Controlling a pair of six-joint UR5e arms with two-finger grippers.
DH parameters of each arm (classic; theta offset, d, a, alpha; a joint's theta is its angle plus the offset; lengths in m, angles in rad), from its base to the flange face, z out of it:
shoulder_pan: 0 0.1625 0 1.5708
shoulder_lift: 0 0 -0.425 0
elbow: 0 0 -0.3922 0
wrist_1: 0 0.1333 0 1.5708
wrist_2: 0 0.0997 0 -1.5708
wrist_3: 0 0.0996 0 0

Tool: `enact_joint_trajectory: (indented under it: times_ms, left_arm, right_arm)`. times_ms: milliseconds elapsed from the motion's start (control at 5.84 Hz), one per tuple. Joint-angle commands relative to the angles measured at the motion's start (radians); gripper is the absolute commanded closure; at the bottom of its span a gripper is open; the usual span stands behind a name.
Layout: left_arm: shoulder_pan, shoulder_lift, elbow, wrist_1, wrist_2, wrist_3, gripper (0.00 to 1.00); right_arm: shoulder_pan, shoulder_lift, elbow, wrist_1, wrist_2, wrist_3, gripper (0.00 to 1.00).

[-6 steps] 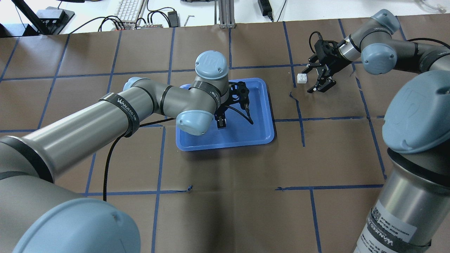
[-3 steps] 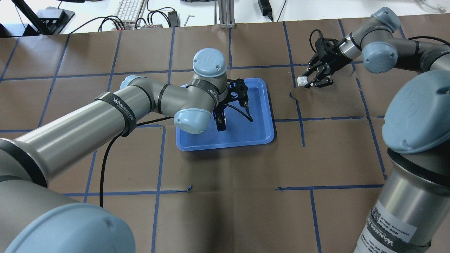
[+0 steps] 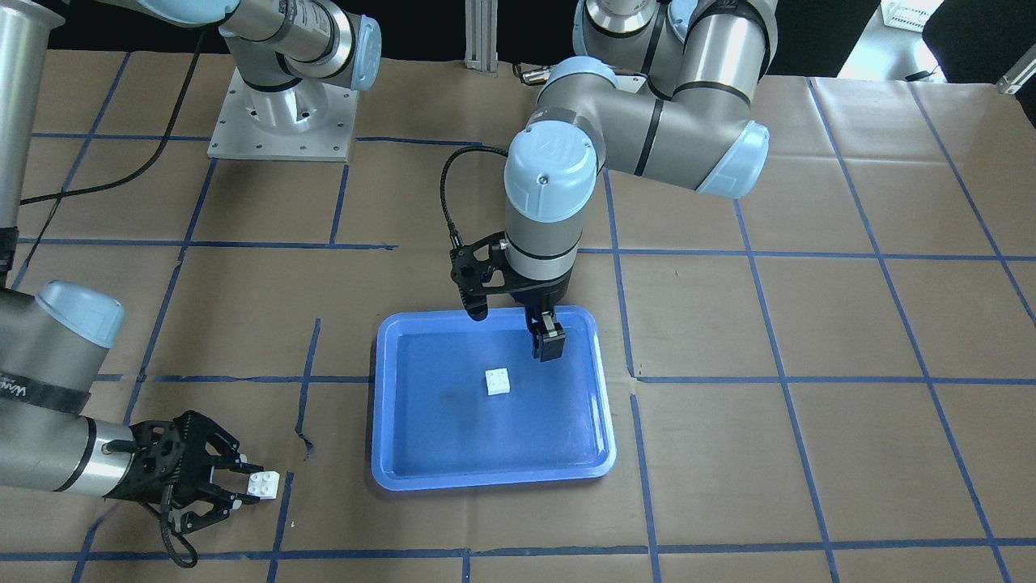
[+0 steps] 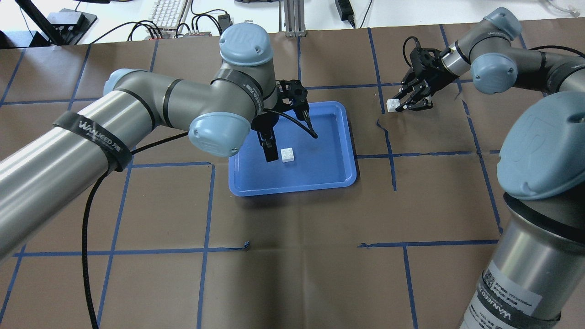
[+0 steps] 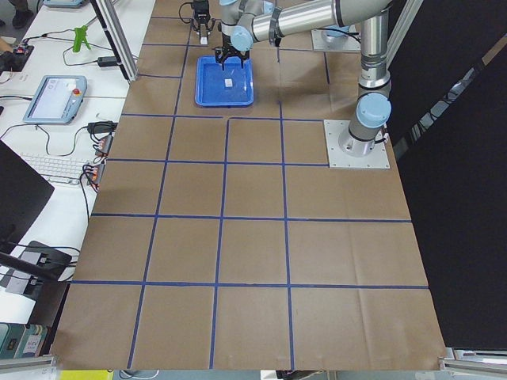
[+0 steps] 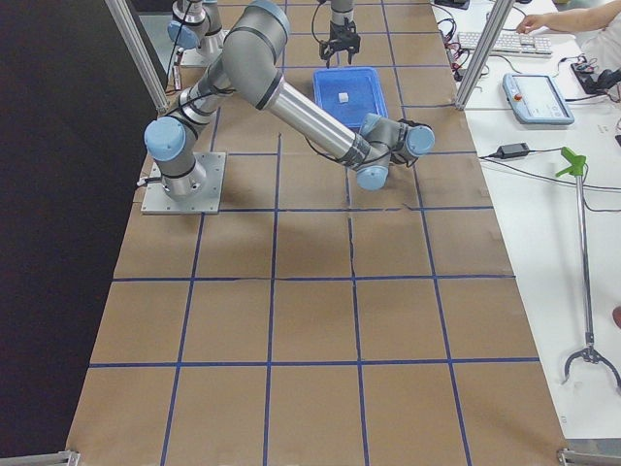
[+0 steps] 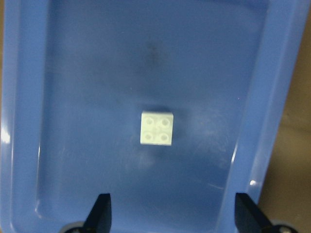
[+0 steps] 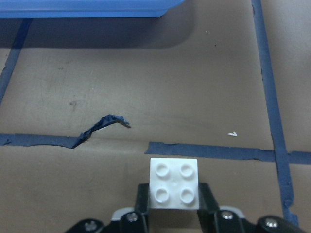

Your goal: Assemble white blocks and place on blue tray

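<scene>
One white block (image 3: pixel 498 381) lay studs-up on the blue tray (image 3: pixel 494 478), near its middle. The left claw (image 7: pixel 172 218) hung over it, wide open and empty. The right claw (image 3: pixel 245 486) (off to the side) pinched the other white block (image 3: pixel 265 483) low at the brown table (image 3: pixel 809 453), apart from the tray.

I count two white blocks (image 3: pixel 498 381) (image 3: pixel 265 483), one blue tray (image 3: pixel 486 478), two robot arms (image 3: pixel 639 121) (image 3: pixel 40 389), and two grippers, the left gripper (image 3: pixel 514 330) and the right gripper (image 3: pixel 247 486).
</scene>
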Motion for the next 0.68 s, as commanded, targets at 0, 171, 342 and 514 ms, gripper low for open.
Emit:
enact_joint_trajectory:
  times_ms: [0, 171, 342, 514]
  left_arm:
    - [0.05, 0.16, 0.002, -0.164, -0.023, -0.075, 0.0]
    - [0.057, 0.188, 0.008, -0.174, -0.023, -0.088, 0.0]
    - [0.058, 0.21, 0.022, -0.186, -0.019, -0.267, 0.0]
    - [0.084, 0.237, 0.036, -0.258, -0.014, -0.38, 0.0]
  right_arm:
    - [0.0, -0.054, -0.02, 0.007, -0.009, 0.025, 0.71]
    - [0.002, -0.111, -0.013, 0.021, -0.006, 0.027, 0.71]
    - [0.011, -0.149, -0.004, 0.044, -0.006, 0.027, 0.72]
    - [0.029, -0.194, 0.047, 0.047, -0.003, 0.027, 0.72]
